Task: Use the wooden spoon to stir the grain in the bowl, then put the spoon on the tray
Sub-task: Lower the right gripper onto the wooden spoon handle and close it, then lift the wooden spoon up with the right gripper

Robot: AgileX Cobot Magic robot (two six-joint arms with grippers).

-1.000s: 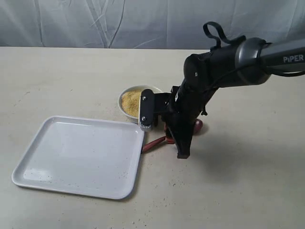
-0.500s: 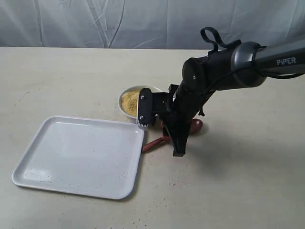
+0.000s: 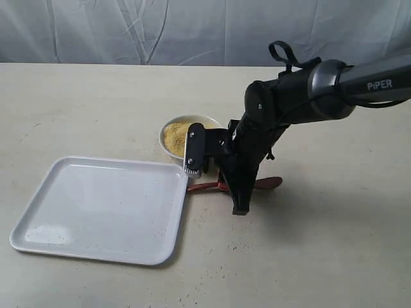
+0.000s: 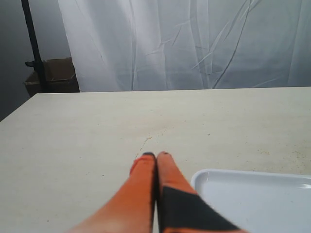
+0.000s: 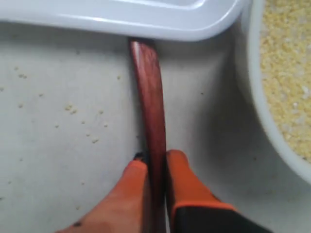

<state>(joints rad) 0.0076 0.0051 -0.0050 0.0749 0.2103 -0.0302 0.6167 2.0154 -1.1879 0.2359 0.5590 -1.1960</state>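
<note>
The white bowl holds yellow grain just behind the white tray's right corner. The dark red wooden spoon lies low over the table, right of the tray and in front of the bowl. My right gripper is shut on its handle. In the right wrist view the gripper pinches the spoon handle, whose tip meets the tray rim; the bowl with grain is beside it. My left gripper is shut and holds nothing, high above the table.
Spilt grains dot the table near the spoon handle. A white curtain hangs behind the table. Beyond the far edge, the left wrist view shows a cardboard box and a black pole.
The right gripper has come down and turned the spoon from slanted to nearly level, its oval end swinging right. The tray has slid a little to the left.
</note>
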